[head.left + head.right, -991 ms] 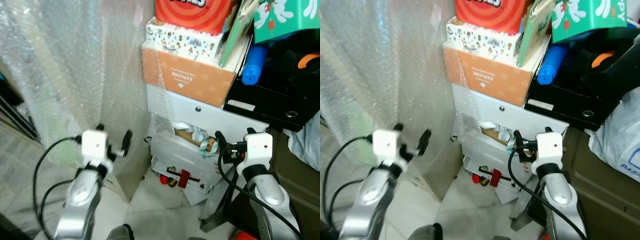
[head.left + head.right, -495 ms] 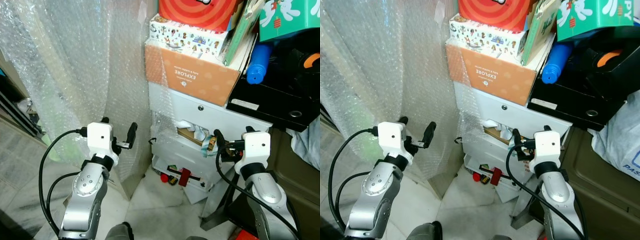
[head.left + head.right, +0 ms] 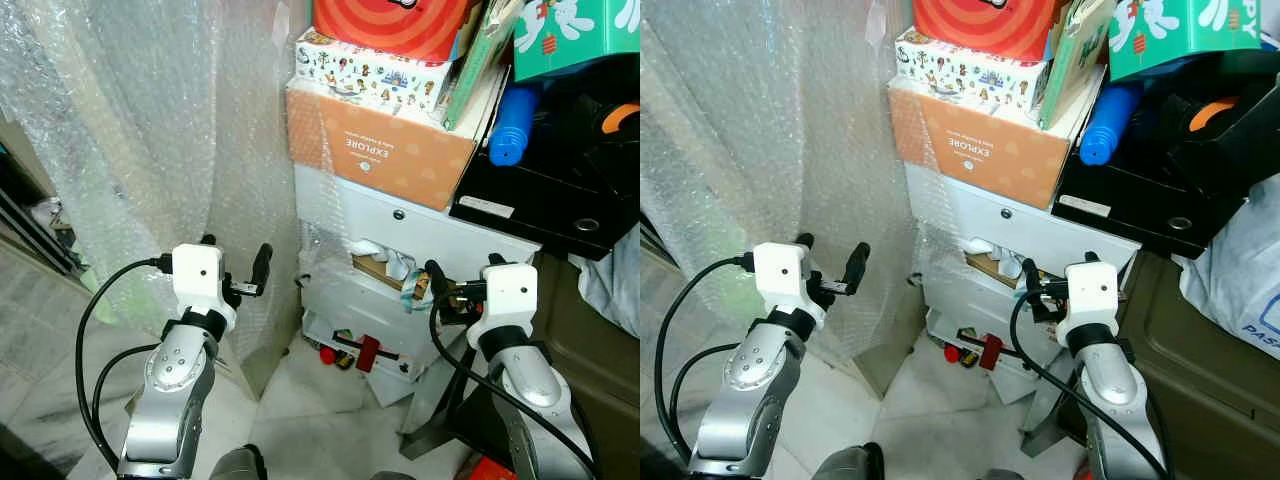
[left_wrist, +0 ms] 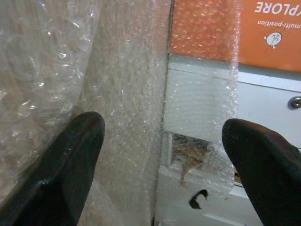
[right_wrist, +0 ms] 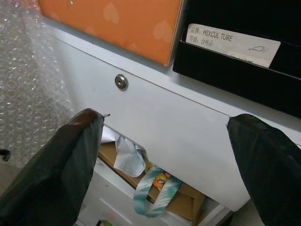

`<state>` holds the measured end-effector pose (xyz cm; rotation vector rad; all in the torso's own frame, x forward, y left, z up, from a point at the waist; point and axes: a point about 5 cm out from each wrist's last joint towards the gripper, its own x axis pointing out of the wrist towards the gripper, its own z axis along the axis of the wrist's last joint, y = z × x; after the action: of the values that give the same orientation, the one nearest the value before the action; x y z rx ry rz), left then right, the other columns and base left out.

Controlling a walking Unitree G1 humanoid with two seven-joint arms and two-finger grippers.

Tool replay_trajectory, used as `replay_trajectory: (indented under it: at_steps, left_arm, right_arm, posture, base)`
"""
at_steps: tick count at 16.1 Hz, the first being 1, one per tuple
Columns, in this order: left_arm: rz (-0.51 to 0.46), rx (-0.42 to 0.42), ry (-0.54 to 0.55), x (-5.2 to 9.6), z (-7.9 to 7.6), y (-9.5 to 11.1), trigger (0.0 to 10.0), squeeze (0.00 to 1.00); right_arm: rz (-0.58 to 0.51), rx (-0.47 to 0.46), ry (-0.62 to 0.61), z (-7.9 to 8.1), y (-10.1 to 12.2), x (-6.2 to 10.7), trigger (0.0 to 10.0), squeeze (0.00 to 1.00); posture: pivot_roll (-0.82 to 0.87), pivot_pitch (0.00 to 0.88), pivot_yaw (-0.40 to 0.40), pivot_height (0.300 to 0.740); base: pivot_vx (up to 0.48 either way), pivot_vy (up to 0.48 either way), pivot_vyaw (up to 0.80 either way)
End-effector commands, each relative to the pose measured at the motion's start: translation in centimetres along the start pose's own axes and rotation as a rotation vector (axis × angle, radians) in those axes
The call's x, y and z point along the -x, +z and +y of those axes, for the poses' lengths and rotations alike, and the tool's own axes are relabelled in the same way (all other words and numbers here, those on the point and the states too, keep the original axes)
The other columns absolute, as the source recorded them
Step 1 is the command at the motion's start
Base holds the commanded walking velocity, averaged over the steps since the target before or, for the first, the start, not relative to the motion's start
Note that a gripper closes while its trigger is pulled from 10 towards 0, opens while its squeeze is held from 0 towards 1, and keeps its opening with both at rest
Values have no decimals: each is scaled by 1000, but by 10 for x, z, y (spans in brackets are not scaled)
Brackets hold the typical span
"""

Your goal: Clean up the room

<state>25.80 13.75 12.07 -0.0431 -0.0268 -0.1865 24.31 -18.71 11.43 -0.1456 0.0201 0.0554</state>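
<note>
Cabinet, white, stands under an orange box beside hanging bubble wrap, its drawer ajar with paper and a teal strap spilling out, while left gripper and right gripper both hover before it, fingers spread, empty.

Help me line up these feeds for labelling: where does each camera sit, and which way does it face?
Head eyes: stereo pair looking forward and down at the white drawer cabinet; both silver arms show, left gripper and right gripper.
Left wrist: looks along its open fingers at bubble wrap and the orange box.
Right wrist: looks along its open fingers at the drawer lock.
Shared: the orange box and cabinet appear in every view.
</note>
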Motion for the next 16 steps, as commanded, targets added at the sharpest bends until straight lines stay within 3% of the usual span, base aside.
replay_trajectory:
  at_steps: [1, 13, 16]
  left_arm:
    - [-8, -5, 28, 1, 6, 4, 10000, 0]
    - [9, 3, 17, 2, 6, 0, 10000, 0]
    - [12, 4, 17, 2, 6, -1, 10000, 0]
  right_arm:
    - [-4, -4, 10, 1, 2, 0, 10000, 0]
    - [-1, -10, 19, 2, 1, -1, 10000, 0]
    - [0, -11, 19, 3, 1, -1, 10000, 0]
  posture:
    - [-48, 111, -13, 740]
    - [-45, 108, -14, 740]
    - [-45, 111, -14, 740]
  base:
    - [0, 0, 0]
    - [-225, 0, 0]
    - [0, 0, 0]
